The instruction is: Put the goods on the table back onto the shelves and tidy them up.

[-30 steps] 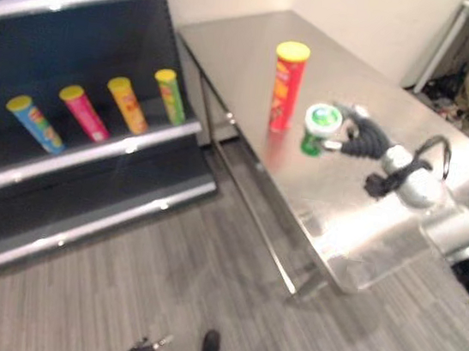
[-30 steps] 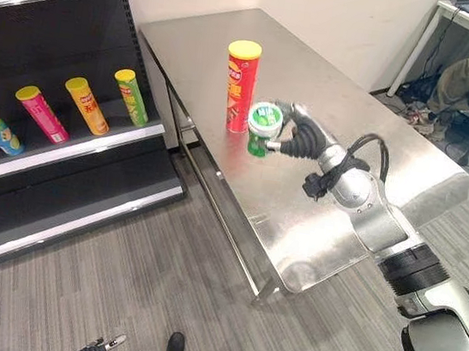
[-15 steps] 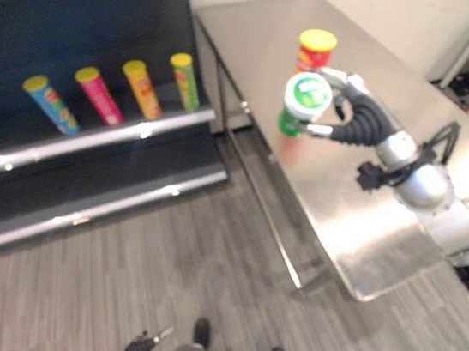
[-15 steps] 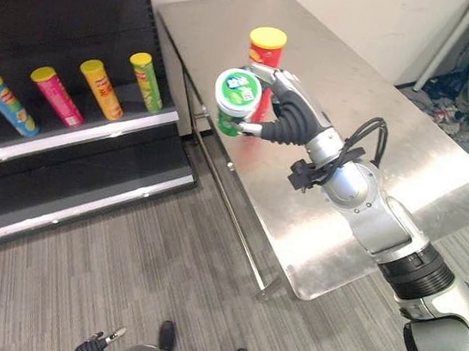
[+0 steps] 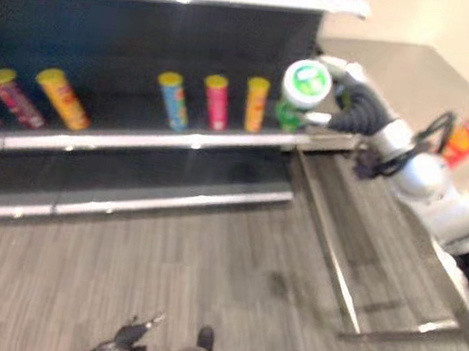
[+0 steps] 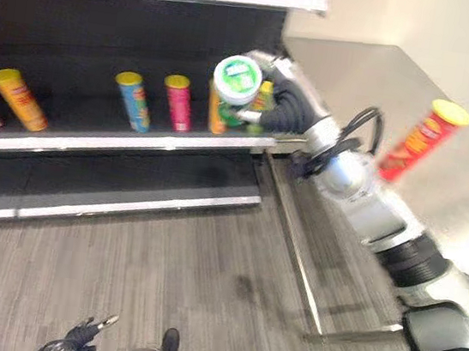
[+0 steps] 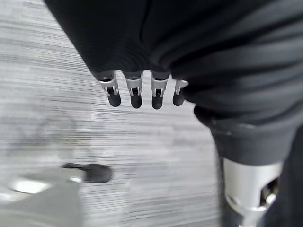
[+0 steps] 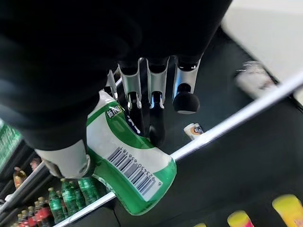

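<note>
Green can in my right hand, held up at the shelf's middle tier.

My right hand (image 6: 282,108) has its fingers (image 8: 156,116) curled round the green can (image 8: 128,163) (white lid facing up toward the head camera, barcode side showing at the wrist), thumb clamped on the opposite side. The can is off the bench (image 5: 421,75) and sits in front of the shelf (image 5: 136,137), just beside the orange can (image 5: 256,103) standing there; the pink can (image 5: 216,100) and blue can (image 5: 173,99) stand further out from my fingertips along the same tier. The red can (image 6: 419,139) stands on the bench, well apart, behind my wrist. My left hand (image 7: 142,90) hangs over the floor (image 7: 57,109), fingers straight and holding nothing.
</note>
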Available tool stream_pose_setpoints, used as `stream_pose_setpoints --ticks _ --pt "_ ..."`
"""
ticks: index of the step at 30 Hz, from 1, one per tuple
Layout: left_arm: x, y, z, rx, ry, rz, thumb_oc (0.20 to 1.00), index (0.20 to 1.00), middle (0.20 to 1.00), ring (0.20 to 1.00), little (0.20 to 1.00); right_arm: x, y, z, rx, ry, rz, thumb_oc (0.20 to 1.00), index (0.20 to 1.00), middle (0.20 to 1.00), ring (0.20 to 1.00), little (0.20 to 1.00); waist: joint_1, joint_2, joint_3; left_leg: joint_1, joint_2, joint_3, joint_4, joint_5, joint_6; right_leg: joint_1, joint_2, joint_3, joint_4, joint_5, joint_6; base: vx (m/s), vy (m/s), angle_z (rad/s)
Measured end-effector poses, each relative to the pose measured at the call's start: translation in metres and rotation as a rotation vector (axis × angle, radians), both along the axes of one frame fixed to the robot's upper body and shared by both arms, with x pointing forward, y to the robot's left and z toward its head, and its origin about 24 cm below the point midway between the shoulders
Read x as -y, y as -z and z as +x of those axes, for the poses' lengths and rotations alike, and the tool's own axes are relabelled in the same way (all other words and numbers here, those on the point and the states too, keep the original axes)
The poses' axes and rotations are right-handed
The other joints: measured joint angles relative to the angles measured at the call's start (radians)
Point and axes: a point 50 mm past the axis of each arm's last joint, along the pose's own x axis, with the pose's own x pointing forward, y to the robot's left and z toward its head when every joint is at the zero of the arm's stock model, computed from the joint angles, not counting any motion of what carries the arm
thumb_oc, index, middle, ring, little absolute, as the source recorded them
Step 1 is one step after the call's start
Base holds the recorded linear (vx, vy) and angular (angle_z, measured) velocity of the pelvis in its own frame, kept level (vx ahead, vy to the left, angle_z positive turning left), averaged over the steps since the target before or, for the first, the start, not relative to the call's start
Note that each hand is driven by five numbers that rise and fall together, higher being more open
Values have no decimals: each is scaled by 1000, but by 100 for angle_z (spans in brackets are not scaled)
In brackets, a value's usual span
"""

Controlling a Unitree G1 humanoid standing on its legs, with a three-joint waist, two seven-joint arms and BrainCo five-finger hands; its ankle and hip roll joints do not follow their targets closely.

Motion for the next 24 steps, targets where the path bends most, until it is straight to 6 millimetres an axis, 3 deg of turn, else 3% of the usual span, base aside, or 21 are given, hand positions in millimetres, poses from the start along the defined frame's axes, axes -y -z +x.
stream_pose_setpoints --ticks 1,4,5,8,12,13,14,15,16,17,19,21,24 --pt "8 2 0 -3 22 -15 1000 1000 1000 1000 1000 0 -6 1 20 3 2 200 200 200 200 200 7 3 2 13 -20 -8 1 -7 55 -33 25 -6 -12 -4 -2 169 164 35" --pt "12 7 -11 -57 16 -30 1000 1000 1000 1000 1000 -7 -13 2 44 -10 -38 200 200 200 200 200 -30 40 14 30 -19 -66 1 -11 60 -158 138 25 -81 19 16 200 136 52" --pt "12 8 -14 -68 15 -34 1000 1000 1000 1000 1000 -9 -12 3 36 -10 -50 200 200 200 200 200 -49 38 14 39 -21 -78 1 -14 53 -170 152 26 -109 45 10 198 111 77" --pt "17 9 -15 -69 16 -48 1000 1000 1000 1000 1000 -8 -13 4 42 -6 -55 200 200 200 200 200 -59 -4 17 109 -81 -146 0 -52 82 -287 163 -13 -135 120 18 209 67 67" --pt "25 10 -16 -77 54 -67 1000 1000 1000 1000 1000 -5 -19 8 54 19 -58 200 200 200 200 200 -75 -34 7 175 -121 -203 1 -103 93 -300 145 -65 -128 129 26 142 -14 65" --pt "25 11 -18 -81 54 -67 1000 1000 1000 1000 1000 -4 -20 12 53 37 -70 200 200 200 200 200 -79 -48 -6 196 -139 -224 2 -127 86 -268 123 -63 -128 123 28 255 -70 55" --pt "26 11 -17 -79 55 -69 1000 1000 1000 1000 1000 -1 -22 14 55 56 -77 200 200 200 200 200 -74 -52 -10 195 -145 -208 35 -161 56 -258 114 -68 -131 195 14 305 -73 70" --pt "28 11 -15 -78 56 -75 1000 1000 1000 1000 1000 1 -20 16 47 71 -87 200 200 200 200 200 -87 -35 -15 181 -124 -174 76 -199 11 -241 128 -75 -131 215 1 435 -101 86" --pt "30 10 -12 -67 60 -80 1000 1000 1000 1000 1000 6 -17 17 34 93 -121 200 200 200 200 200 -105 -27 -21 188 -102 -123 95 -222 -12 -218 141 -90 -131 249 -43 304 -83 102" --pt "33 11 -13 -68 59 -88 1000 1000 1000 1000 1000 9 -13 18 17 112 -145 200 200 200 200 200 -109 -6 -35 208 -69 -95 85 -235 -20 -195 169 -107 -131 250 -87 190 -64 75" --pt "35 10 -12 -56 66 -91 1000 1000 1000 1000 1000 9 -13 18 20 110 -146 200 200 200 200 200 -101 4 -42 235 -34 -39 89 -237 -20 -160 203 -114 -130 241 -140 231 -101 26" --pt "34 9 -7 -43 64 -93 1000 1000 1000 1000 1000 7 -17 18 29 104 -141 200 200 200 200 200 -100 7 -43 254 -2 -8 105 -231 -36 -129 231 -113 -130 205 -154 340 -187 16" --pt "36 6 2 -12 69 -99 1000 1000 1000 1000 1000 5 -21 17 37 95 -125 200 200 200 200 200 -88 -21 -40 189 -10 -1 347 -254 -66 -60 224 -57 -130 171 -172 161 -148 8"
